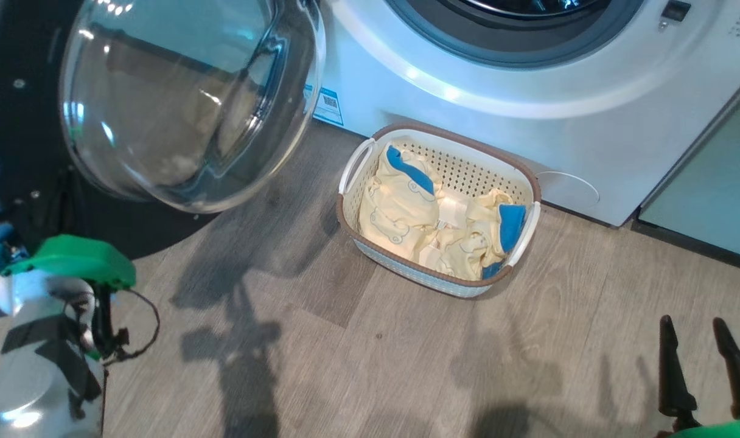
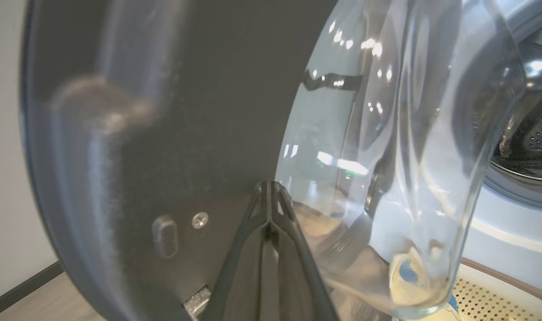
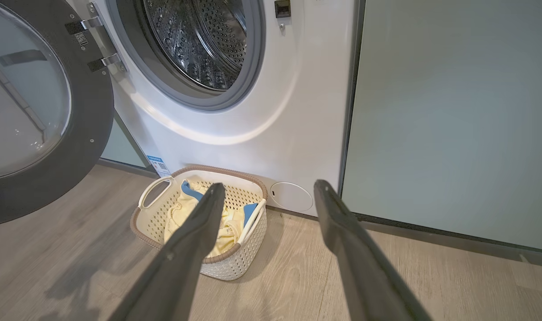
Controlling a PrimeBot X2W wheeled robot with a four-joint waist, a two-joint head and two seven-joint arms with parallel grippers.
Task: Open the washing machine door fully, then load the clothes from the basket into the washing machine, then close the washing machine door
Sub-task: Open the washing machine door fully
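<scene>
Washing machine door point(image 1: 181, 103) stands open at the left of the washing machine point(image 1: 467, 91); drum mouth exposed. Basket point(image 1: 467, 170) on the floor, hard against the washing machine's front, below the drum mouth; clothes point(image 1: 400, 207) heaped inside it. Left gripper point(image 2: 268, 191): fingers pressed together, nothing between them, tips at the door's black inner face beside the glass bowl; contact unclear. Right gripper point(image 3: 268, 185): fingers spread wide, empty, out in front of the washing machine.

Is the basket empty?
No, pale yellow clothes with blue patches lie in the basket.
</scene>
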